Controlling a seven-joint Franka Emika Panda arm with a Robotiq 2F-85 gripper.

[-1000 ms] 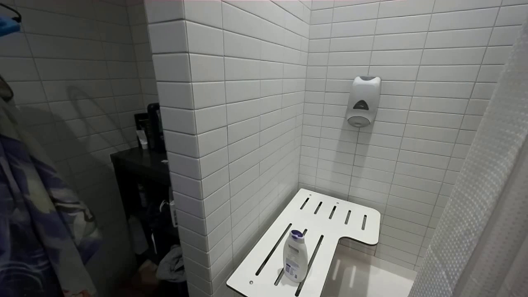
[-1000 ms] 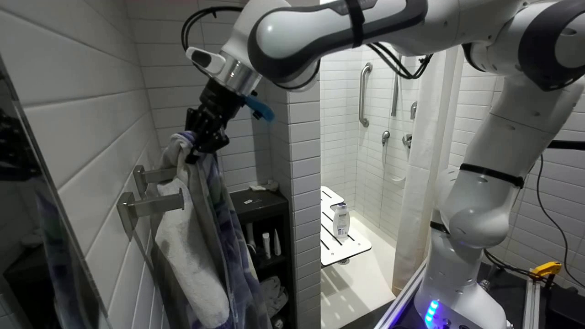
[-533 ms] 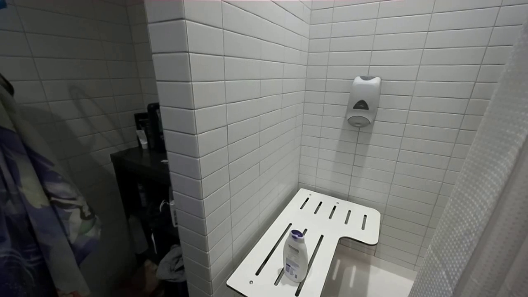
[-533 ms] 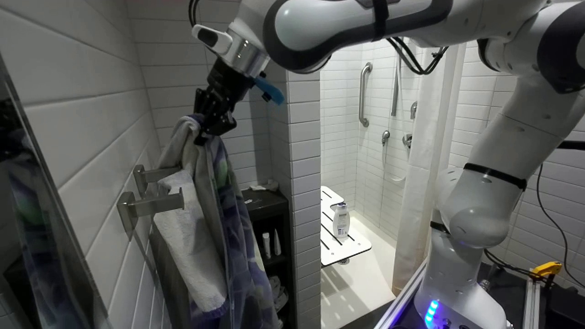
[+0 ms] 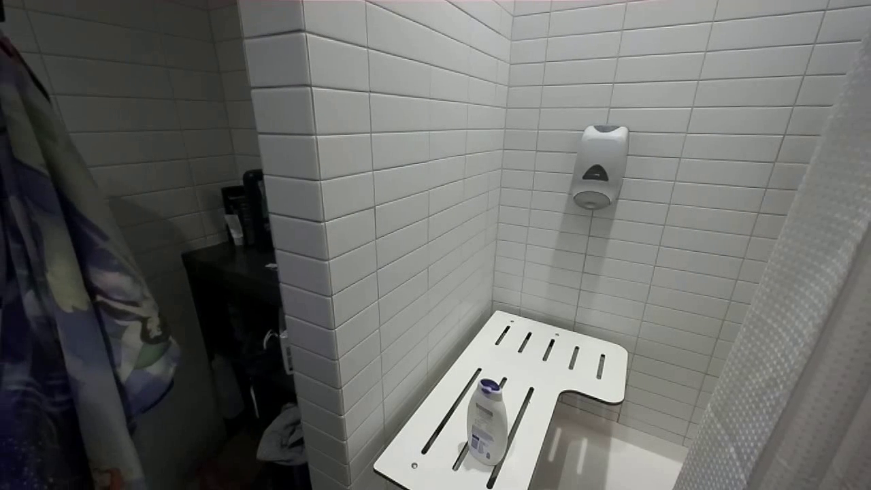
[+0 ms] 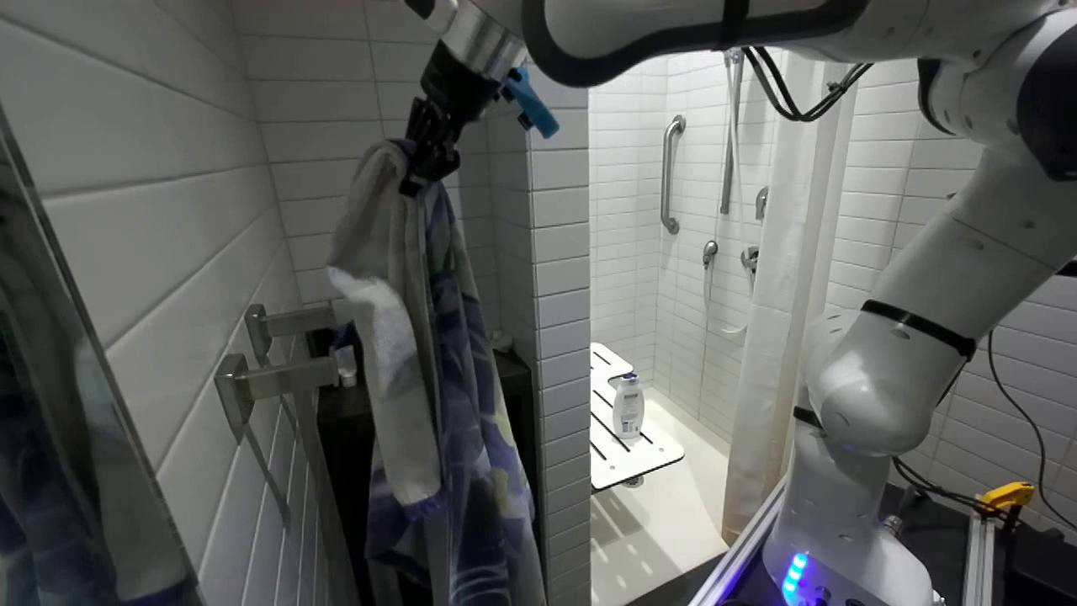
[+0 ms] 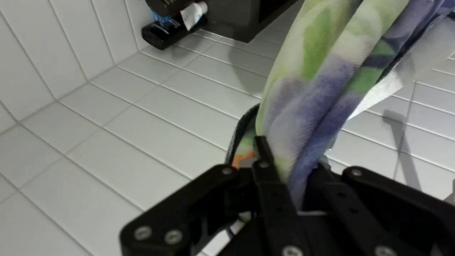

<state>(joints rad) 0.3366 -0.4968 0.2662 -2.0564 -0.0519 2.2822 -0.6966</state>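
Lifted higher and farther from the wall (image 6: 151, 244) than a second ago, the towel (image 6: 458, 379) hangs, in an exterior view, just beside two metal bars (image 6: 286, 377), apparently clear of them. Closed on it near its top, the gripper (image 6: 412, 160) pinches one gathered spot, which probably explains why the towel drops in long folds, pale side toward the bars, purple floral side away. Behind it stands a dark shelf (image 6: 345, 446). Farther right, a white bottle (image 6: 628, 410) stands upright on a slotted seat (image 6: 644, 459).

In an exterior view, the gripper cannot be made out; only the towel enters, along the left edge. Toward the right, the bottle stands on the seat, likely kept there for easy reach while washing. Higher up, a dispenser (image 5: 601, 163) is mounted, presumably for the same reason. At the right edge hangs a curtain (image 5: 796, 306).

In the wrist view, the fingers (image 7: 272, 185) press the towel from both sides, a tight bunching that should keep it from slipping. Dark containers (image 7: 165, 32) and a white tube (image 7: 193, 16) show at upper left, next to the shelf.
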